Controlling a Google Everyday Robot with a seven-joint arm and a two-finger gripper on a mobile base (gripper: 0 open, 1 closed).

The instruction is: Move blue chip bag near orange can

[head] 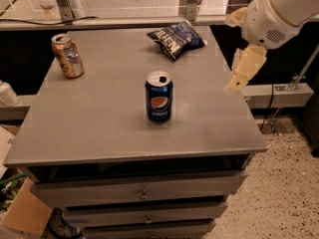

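Note:
The blue chip bag lies flat at the far edge of the grey table, right of centre. The orange can stands upright, leaning a little, at the far left of the table. My gripper hangs from the white arm over the table's right edge, to the right of the bag and a little nearer the camera, above the surface and touching nothing.
A dark blue Pepsi can stands upright in the middle of the table, between the bag and the front edge. Drawers sit below the tabletop. A cardboard box lies on the floor at lower left. A ledge runs behind the table.

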